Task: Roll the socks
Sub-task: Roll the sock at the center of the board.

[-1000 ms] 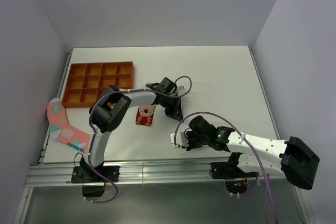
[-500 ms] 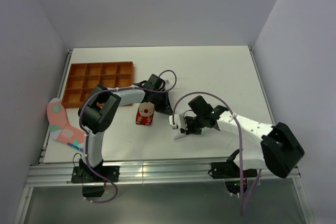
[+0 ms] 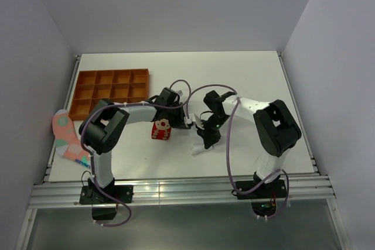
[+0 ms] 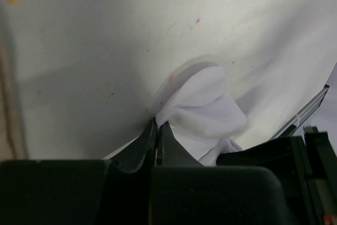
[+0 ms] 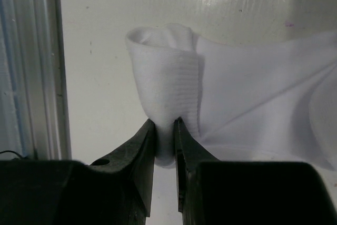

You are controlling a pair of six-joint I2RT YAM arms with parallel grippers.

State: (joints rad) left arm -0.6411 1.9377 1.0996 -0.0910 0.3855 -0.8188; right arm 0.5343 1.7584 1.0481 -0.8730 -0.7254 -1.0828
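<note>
Right gripper (image 5: 165,126) is barely moving near table centre, holding its end of the white sock (image 5: 247,88). A second ago that arm was stretched out low by the near edge; now it is folding up tight beside the left one. Left gripper (image 4: 157,129) is shifting slightly left.

Both pincers are pressed together on the white sock. The right one is pinching a folded-over bulge at one end, and the left one is nipping a thin edge of fabric. The sock is lying on the table between them, bunched, not stretched (roll looks barely begun, one turn at most). Judging from that, the pair is repositioning it for rolling, not finishing.

Red sock (image 3: 161,130) is sitting just left of the left gripper, already bundled up. Pink sock (image 3: 69,140) is lying flat at the left edge, overhanging, well apart from both arms.

Table (image 3: 252,80) is showing plain white, faintly scuffed. Orange tray (image 3: 109,84) is sitting at far left. Pale grey walls (image 3: 176,4) are closing in three sides, and a metal rail (image 3: 176,187) is running along the near edge.
</note>
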